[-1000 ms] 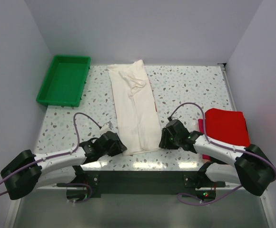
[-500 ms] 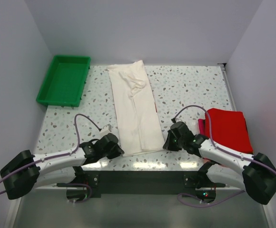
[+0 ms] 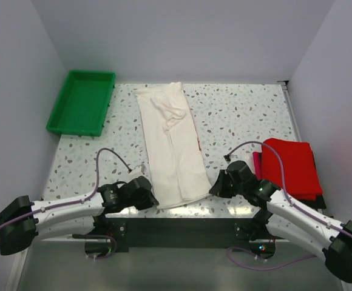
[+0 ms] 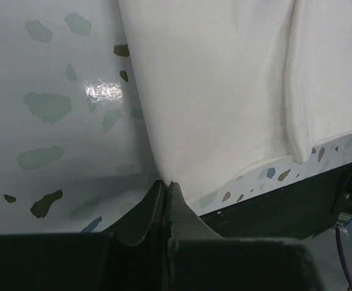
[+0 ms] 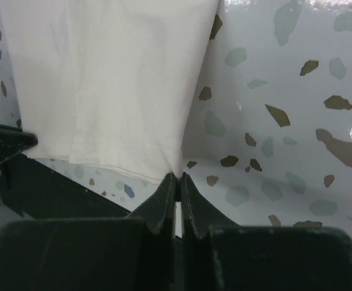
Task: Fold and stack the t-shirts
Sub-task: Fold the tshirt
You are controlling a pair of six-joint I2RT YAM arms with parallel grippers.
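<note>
Off-white shirt (image 3: 173,142) lies as a long folded strip down the middle of the speckled table (image 3: 243,112), rumpled at the far end, hem at the near edge. Left gripper (image 4: 165,185) is clenched on the hem's left corner, fingertips pressed together with cloth pinched between them. Right gripper (image 5: 177,177) is clenched the same way on the hem's right corner. Both arms sit low at the near edge, one either side of the strip. Red shirts (image 3: 291,163) are piled at the right side, apart from the strip. Green tray (image 3: 76,130) sits far left.
</note>
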